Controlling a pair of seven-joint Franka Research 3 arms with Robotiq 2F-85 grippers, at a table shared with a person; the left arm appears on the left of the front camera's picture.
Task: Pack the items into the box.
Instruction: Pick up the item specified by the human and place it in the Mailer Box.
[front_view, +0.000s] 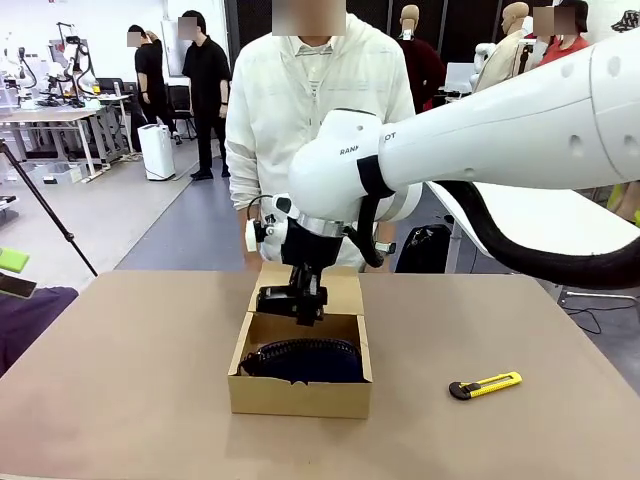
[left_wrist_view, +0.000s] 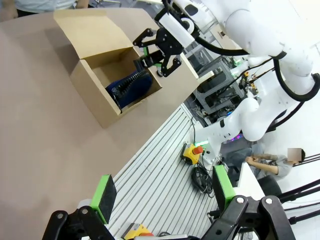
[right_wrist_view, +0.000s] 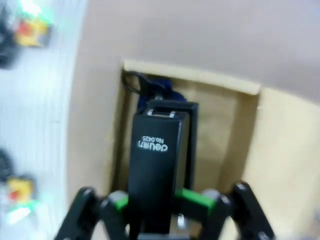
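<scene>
- Right end effector (front_view: 298, 306): clenched on the small black stapler (right_wrist_view: 155, 160), held above the open brown corrugated cardboard box (front_view: 300, 398).
- Left end effector (left_wrist_view: 164, 194): released, its 2 green pads (left_wrist_view: 106, 196) well apart, beyond the edge of the tan table (left_wrist_view: 40, 125).
- Dark navy-blue soft bundle with black ribbed edge (front_view: 305, 362): lying inside the box.
- Yellow-and-black utility knife (front_view: 485, 385): on the table, right of the box, apart from it.

A yellow-and-black utility knife (front_view: 484, 385) was seen lying flat on the brown table (front_view: 120, 380), toward its right side, with nothing touching it. A dark purple cloth (front_view: 28, 318) was seen at the table's left edge, and a person in a pale jacket (front_view: 318, 90) was stationed at the far side. In the left wrist view, a red stop button on a yellow housing (left_wrist_view: 192, 152) was noted off the table.
</scene>
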